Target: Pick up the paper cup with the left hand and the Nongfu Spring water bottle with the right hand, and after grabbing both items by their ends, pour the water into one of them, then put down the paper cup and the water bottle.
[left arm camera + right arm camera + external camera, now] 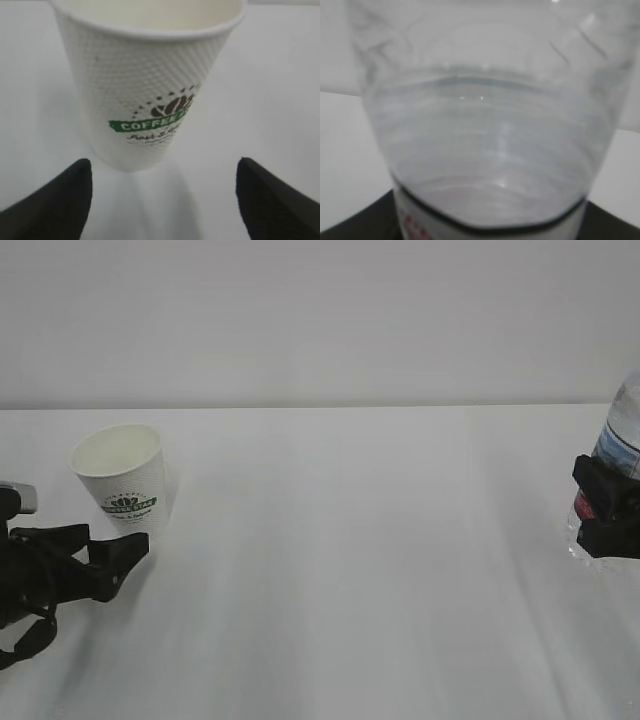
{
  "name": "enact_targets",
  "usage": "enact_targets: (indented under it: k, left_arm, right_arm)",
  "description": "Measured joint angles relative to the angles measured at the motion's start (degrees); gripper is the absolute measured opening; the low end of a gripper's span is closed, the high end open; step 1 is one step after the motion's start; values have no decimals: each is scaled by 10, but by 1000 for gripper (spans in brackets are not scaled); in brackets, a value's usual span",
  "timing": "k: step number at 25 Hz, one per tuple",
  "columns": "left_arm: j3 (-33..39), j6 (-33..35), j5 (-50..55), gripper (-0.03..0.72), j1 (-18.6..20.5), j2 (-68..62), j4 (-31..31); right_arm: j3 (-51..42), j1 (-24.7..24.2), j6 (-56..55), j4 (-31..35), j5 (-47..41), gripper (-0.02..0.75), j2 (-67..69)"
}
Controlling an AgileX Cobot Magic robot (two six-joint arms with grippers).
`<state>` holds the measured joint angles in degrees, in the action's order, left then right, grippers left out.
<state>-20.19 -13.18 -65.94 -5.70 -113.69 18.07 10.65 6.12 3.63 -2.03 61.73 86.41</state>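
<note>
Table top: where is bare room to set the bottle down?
The wide middle of the table, between the paper cup and the water bottle, is bare. Crowded at left around the cup and left hand.

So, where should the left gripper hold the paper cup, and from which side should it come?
Probably the lower half of the paper cup, approached level from the near side where the left gripper already faces it with its fingers spread wider than the base. The cup stands upright and tapers downward, so the narrow bottom fits between the fingers most easily, while the soft open rim could crush.
</note>
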Motion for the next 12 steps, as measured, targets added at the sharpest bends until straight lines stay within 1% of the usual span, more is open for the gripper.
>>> enact_targets:
  k: [3,12]
  left_arm:
    - [-2,0,0,686,0,-14,-1]
    - [-29,0,0,691,0,-15,-4]
  right_arm:
    - [0,0,0,0,0,390,0]
    - [0,0,1,0,0,389,0]
